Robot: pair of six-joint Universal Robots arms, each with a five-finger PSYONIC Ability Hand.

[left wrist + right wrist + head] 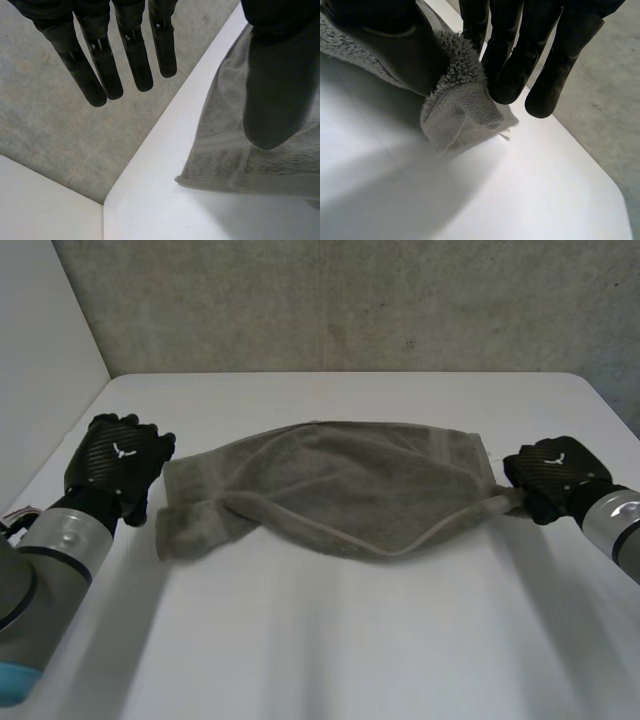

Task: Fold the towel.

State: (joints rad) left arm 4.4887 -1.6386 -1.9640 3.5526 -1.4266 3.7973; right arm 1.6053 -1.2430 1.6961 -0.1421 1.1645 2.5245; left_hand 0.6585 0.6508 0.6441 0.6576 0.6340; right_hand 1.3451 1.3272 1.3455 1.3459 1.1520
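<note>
Towel (340,485) is lying across the white table (330,640), long axis running hand to hand; right hand (555,475) is pinching its right corner, left hand (115,465) is hovering straight-fingered beside the free left end.

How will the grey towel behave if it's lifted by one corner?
Probably floppy: the towel lies rumpled, one edge folded over. Its looped pile, pinched in the right hand, should grip rather than slip. The rest would likely drag on the table.

Grey towel (340,485) rumpled, partly folded, mid-table.
</note>
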